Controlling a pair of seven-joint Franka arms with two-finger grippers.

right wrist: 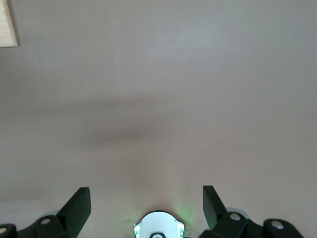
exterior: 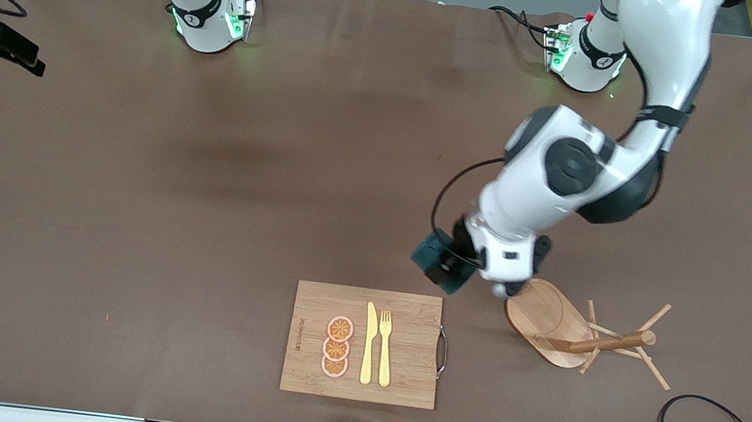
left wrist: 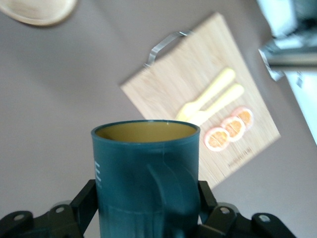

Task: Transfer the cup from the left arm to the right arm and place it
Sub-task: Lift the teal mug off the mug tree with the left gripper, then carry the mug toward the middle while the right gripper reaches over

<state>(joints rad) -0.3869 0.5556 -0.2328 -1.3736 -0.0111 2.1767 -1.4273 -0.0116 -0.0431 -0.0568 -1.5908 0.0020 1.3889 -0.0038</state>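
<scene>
Between left tool (left wrist: 146,208) fingers: cup (left wrist: 146,173)

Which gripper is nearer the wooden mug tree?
Left. The left gripper, shut on the cup, hangs beside the mug tree. The right gripper waits open over bare table.

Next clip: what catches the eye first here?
The left gripper is shut on a dark teal mug with a mustard inside, held in the air between a bamboo cutting board and a wooden mug tree. The right gripper waits open over bare tabletop.
</scene>
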